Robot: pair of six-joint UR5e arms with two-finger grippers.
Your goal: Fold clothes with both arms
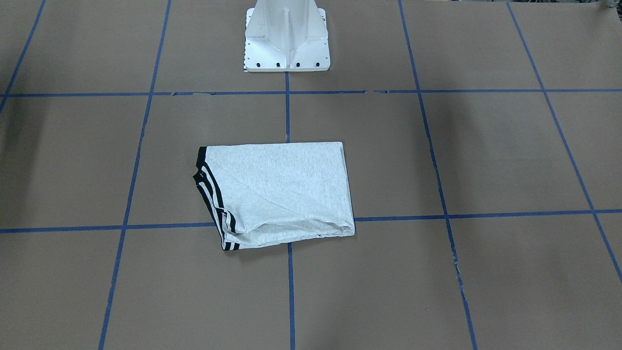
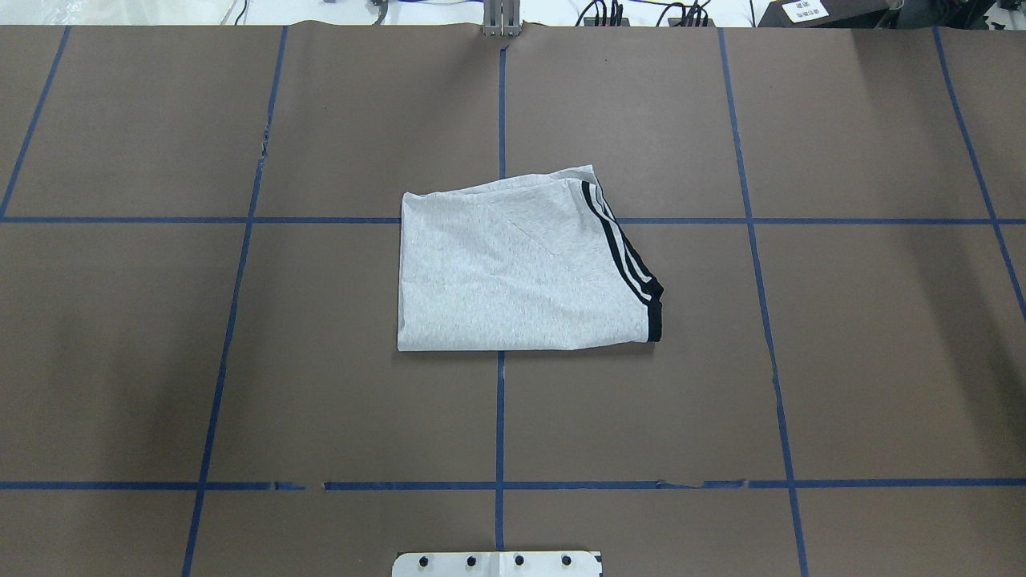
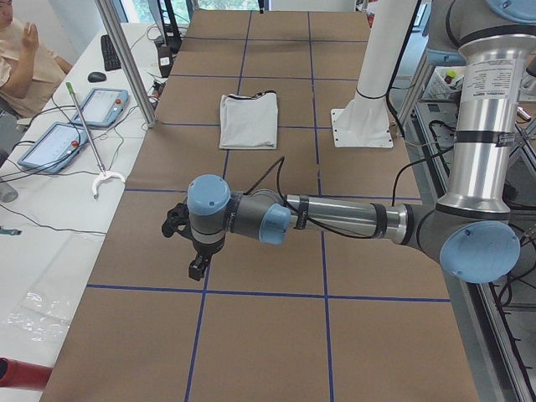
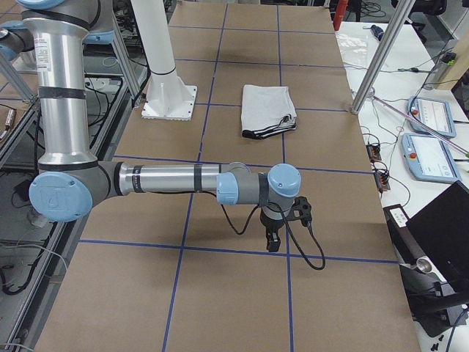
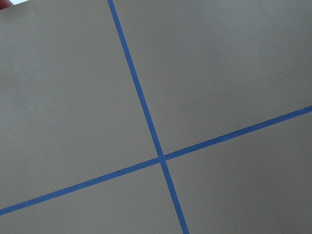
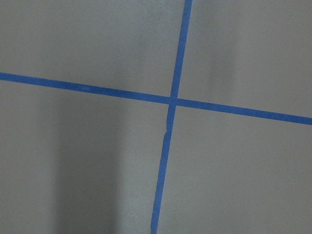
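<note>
The grey T-shirt (image 2: 521, 268) lies in the middle of the tabletop (image 2: 240, 361), a little way out from the white pedestal (image 1: 286, 39) and across the centre tape line (image 2: 501, 409). It is folded into a rough rectangle. The black-striped shoulder edge runs down its right side, and no print shows on the upper face. The edge nearest the robot is a clean fold, while the far edge shows loose, slightly bulging layers.

Both arms are well apart from the garment. The left arm (image 3: 335, 219) reaches out low over the left end of the tabletop, and the right arm (image 4: 168, 178) does the same at the right end. The left claw (image 3: 197, 270) and right claw (image 4: 272, 240) point down at bare paper, and each wrist camera sees only a tape crossing. I cannot tell from the side views whether either claw is spread or pressed together.

The shirt looks like light, limp jersey. It should drape and sag when lifted, and it may slide on the smooth paper. The folding looks largely done. For any further fold, a likely hold is the two corners of one edge, with each pinch going through every layer so the stack does not peel apart.
</note>
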